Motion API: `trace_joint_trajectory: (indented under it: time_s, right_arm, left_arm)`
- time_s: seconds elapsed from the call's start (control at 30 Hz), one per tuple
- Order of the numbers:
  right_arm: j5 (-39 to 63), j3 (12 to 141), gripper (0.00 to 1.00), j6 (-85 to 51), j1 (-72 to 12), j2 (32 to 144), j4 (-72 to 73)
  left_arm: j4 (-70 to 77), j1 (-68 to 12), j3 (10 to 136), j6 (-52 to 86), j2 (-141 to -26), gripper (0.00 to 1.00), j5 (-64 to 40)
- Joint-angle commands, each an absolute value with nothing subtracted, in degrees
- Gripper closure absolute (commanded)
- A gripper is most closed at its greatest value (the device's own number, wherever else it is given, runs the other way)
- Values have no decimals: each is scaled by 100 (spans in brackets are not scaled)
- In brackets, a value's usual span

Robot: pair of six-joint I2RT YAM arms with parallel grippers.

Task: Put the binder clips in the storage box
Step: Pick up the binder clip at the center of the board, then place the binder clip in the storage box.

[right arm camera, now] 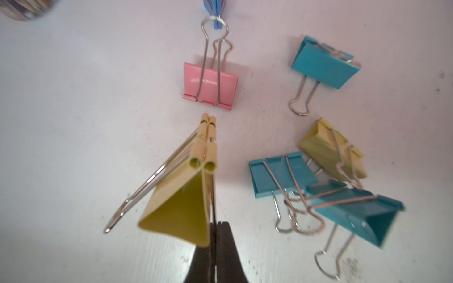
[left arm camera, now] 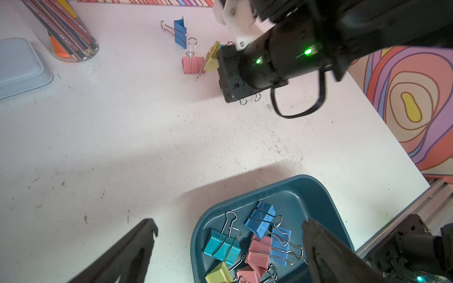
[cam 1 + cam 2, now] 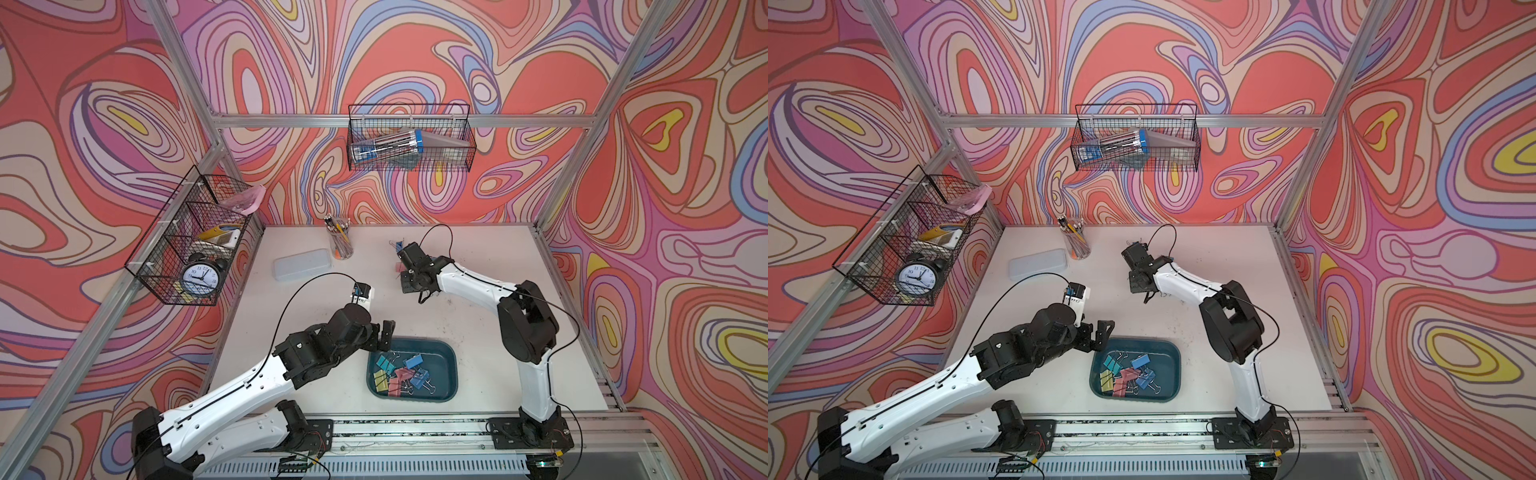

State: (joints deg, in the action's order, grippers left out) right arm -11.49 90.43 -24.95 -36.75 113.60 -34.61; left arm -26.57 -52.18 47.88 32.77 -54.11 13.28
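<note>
Several binder clips (image 3: 399,374), teal, yellow, pink and blue, lie jumbled in the storage box (image 3: 440,353) at the near middle of the worktop (image 3: 469,324), its long axis running left to right. Above the box's far left corner the left claw (image 2: 229,223) hangs spread wide, holding nothing. At the far middle the right claw (image 1: 215,227) is pinched tight on a wire handle of a yellow clip (image 1: 181,196), whose closed mouth points away from the claw toward a pink clip (image 1: 210,83) lying flat. The pink clip's handles reach toward a blue clip (image 2: 180,31); faint lettering on its face is too small to read. Three teal clips (image 1: 323,66) and a second yellow clip (image 1: 333,149) lie near
</note>
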Motion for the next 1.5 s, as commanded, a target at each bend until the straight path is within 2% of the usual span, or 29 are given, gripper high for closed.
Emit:
trace_joint_trajectory:
  time_s: [0.0, 0.37, 0.63, 0.8, 1.0, 1.27, 1.47]
  right_arm:
    - [-731, 8696, 100, -2627, -3656, 10469, -3552]
    - [1426, 7038, 100, -3457, -3931, 7878, -4395]
    - [2212, 5805, 100, -4733, -4706, 7022, -3850]
    - [2233, 5073, 100, -5403, -5172, 7113, -2872]
    - [1957, 4915, 100, -5667, -5690, 7748, -2347]
    - [1705, 4563, 100, -5915, -5836, 8200, -2161]
    - [1670, 4526, 89, -5933, -5836, 8223, -2176]
  left_arm:
    - [-2497, -5201, 4859, 3249, -5328, 1, 1389]
    - [-2209, -5201, 4728, 3209, -5308, 1, 1459]
    - [-2170, -5192, 4685, 3342, -5257, 1, 1682]
    - [-2303, -5183, 4665, 3506, -5276, 1, 1837]
    - [-2348, -5180, 4627, 3674, -5256, 1, 1861]
    - [-2362, -5166, 4564, 3701, -5206, 1, 1871]
    - [-2345, -5148, 4570, 3693, -5277, 1, 1841]
